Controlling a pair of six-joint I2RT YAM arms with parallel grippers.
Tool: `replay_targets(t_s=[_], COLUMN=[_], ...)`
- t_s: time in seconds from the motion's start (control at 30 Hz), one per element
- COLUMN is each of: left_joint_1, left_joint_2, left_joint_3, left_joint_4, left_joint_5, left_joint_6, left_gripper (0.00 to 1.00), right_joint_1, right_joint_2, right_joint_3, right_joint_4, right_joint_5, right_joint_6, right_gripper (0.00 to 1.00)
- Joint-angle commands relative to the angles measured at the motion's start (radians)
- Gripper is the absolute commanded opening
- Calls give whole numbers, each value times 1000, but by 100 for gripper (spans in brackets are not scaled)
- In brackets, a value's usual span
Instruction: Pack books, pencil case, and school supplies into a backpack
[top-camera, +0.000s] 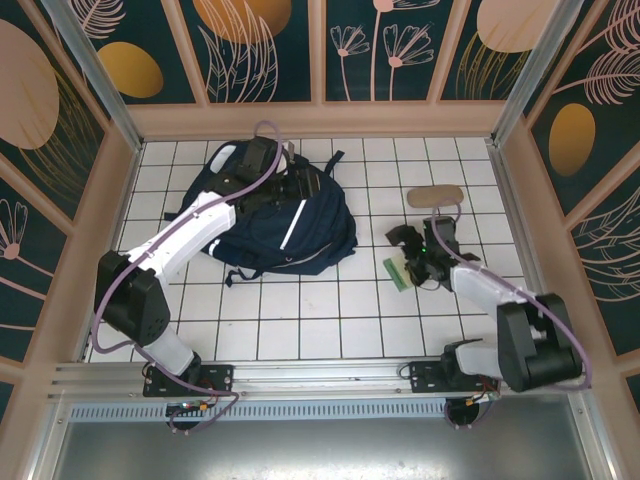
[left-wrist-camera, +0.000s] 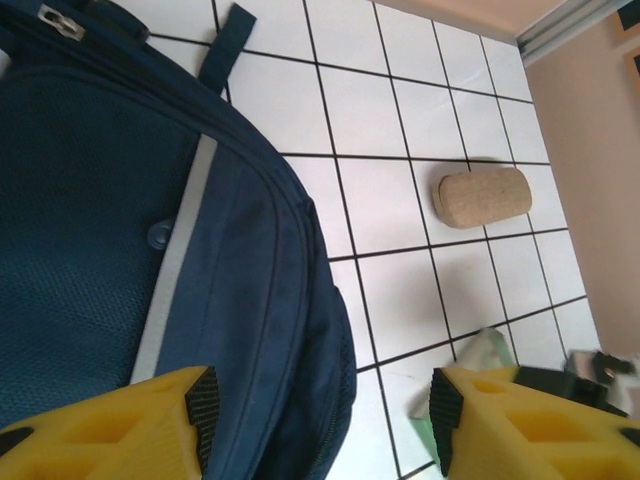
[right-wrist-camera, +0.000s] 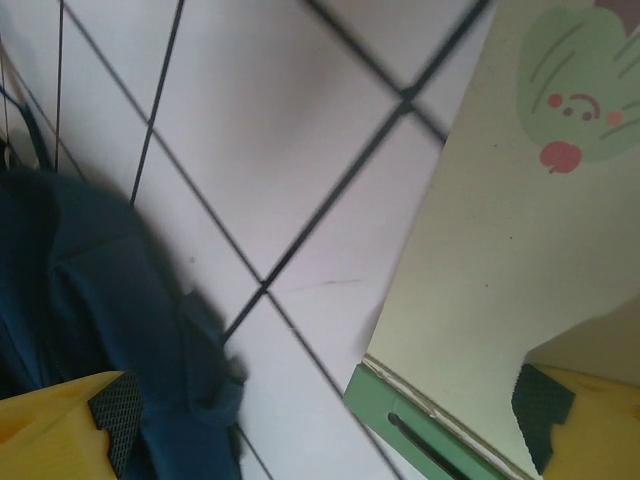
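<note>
The navy backpack (top-camera: 290, 225) lies on the tiled floor left of centre. My left gripper (top-camera: 272, 168) hangs over its top end, open. In the left wrist view the yellow fingers (left-wrist-camera: 150, 420) straddle the backpack (left-wrist-camera: 120, 250) fabric without pinching it. Two school supplies lie to the right: a tan pouch (top-camera: 435, 195) (left-wrist-camera: 483, 197) and a slim green item (top-camera: 397, 272) (left-wrist-camera: 482, 352). My right gripper (top-camera: 406, 255) (right-wrist-camera: 328, 415) stands wide open just above the floor. The green item (right-wrist-camera: 500, 250) lies by its right finger, ungripped.
Wooden walls with patterned panels (top-camera: 320, 50) enclose the white tiled floor (top-camera: 330, 320) on three sides. A backpack strap (left-wrist-camera: 222, 40) trails onto the tiles. The backpack's edge (right-wrist-camera: 90, 330) lies close to my right gripper's left finger.
</note>
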Motion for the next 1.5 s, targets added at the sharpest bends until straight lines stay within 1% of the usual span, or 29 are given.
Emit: replay_targets(t_s=[0.0,0.07,0.13,0.23,0.4,0.53,0.57,0.67,0.77,0.87,0.97,1.03,1.1,1.17,1.27,1.33,1.47], left_joint_1=[-37,-71,-111,-164,-225,-247,-251,-260,-278,-296,-306,-307,-308,-308,-307,-308,-308], left_joint_2=[37,60,79,131,199,233,239,258,285,306,325,340,359,382,406,416,443], left_joint_3=[-20,-12,-10,-16,-26,-61,-77,-116,-132,-152,-160,-163,-158,-148,-141,-136,-123], left_joint_4=[86,88,98,119,139,205,229,300,323,352,371,375,372,366,352,341,314], left_joint_5=[46,37,31,32,68,124,136,175,189,190,192,188,184,184,172,166,163], left_joint_6=[-72,-88,-116,-175,-262,-345,-376,-449,-491,-530,-552,-557,-554,-547,-533,-522,-517], left_gripper=[59,58,58,57,56,55,54,54,54,54,54,54,54,54,54,53,52], right_joint_1=[49,62,66,41,-70,-157,-171,-183,-185,-184,-176,-161,-140,-114,-81,-63,-47], right_joint_2=[82,77,59,50,78,114,129,175,235,273,255,231,209,196,183,170,161], right_joint_3=[76,131,183,242,247,242,244,248,254,255,230,210,183,163,141,125,102], right_joint_4=[-22,-56,-120,-230,-270,-265,-260,-240,-221,-219,-220,-233,-241,-242,-256,-249,-245], right_joint_5=[-16,5,52,131,132,123,122,106,86,85,61,69,67,65,81,82,77], right_joint_6=[13,-24,-78,-180,-351,-479,-509,-577,-617,-631,-616,-598,-574,-548,-502,-480,-437], right_gripper=[99,99,99,99,98,95,93,93,91,85,76,71,62,59,50,50,45])
